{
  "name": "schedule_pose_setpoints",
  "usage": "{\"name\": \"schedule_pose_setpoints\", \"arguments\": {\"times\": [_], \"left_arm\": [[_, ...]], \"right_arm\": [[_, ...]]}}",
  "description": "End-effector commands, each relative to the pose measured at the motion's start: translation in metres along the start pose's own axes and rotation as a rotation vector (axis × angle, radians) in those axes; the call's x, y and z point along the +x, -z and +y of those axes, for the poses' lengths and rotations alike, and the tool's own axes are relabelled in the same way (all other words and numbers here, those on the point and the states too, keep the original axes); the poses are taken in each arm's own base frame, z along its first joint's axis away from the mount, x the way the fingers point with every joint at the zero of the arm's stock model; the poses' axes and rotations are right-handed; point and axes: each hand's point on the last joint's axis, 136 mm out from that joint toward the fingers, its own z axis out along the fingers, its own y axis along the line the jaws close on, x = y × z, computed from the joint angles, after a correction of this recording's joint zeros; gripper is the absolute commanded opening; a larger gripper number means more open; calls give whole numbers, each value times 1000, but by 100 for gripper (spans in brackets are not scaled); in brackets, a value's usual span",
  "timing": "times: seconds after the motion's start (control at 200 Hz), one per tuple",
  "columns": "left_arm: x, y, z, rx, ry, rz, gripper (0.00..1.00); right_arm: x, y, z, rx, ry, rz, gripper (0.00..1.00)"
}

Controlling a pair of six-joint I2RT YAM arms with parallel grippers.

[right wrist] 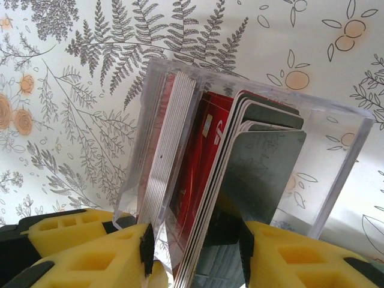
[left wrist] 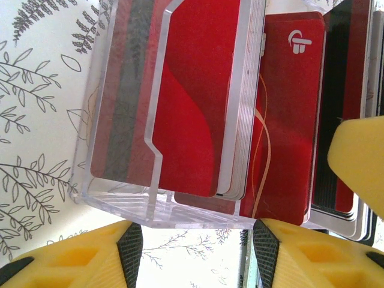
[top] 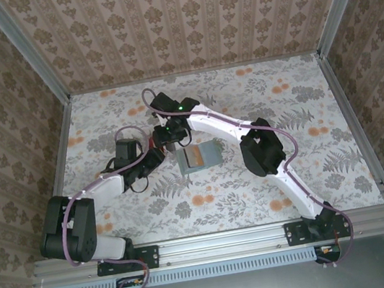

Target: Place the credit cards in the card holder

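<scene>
Your right gripper (right wrist: 195, 247) straddles upright credit cards (right wrist: 199, 156) in the clear box (right wrist: 337, 171), clamp uncertain; left gripper (left wrist: 195, 240) half-open, empty. The card holder (top: 199, 157) lies just beside, toward your bases.

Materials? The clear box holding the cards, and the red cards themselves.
Clear box: seemingly rigid acrylic, glossy; see-through walls, bright cut edges. Red cards: probably plastic, smooth with slight sheen; thin, stiff, flat, one with printed white logo.
</scene>
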Motion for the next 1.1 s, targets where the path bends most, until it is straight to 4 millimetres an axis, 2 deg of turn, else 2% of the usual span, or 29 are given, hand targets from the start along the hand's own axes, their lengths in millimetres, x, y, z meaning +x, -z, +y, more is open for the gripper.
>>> {"name": "schedule_pose_setpoints", "arguments": {"times": [0.0,0.19,0.5,0.69,0.925,1.095], "left_arm": [[0,-1,-2,-8,-15,13,55],[-1,-1,-2,-8,-14,11,55],[0,-1,-1,-11,-14,14,55],[1,-1,-1,-12,-13,15,55],[0,-1,-1,-13,-12,12,55],[0,0,-2,-15,-13,12,55]], "right_arm": [[-5,27,27,-80,20,-31,43],[-6,26,27,-88,17,-32,38],[-4,24,18,-73,3,-25,17],[-4,27,14,-63,5,-31,10],[-7,38,18,-92,8,-52,6],[-5,36,19,-114,3,-42,6]]}}
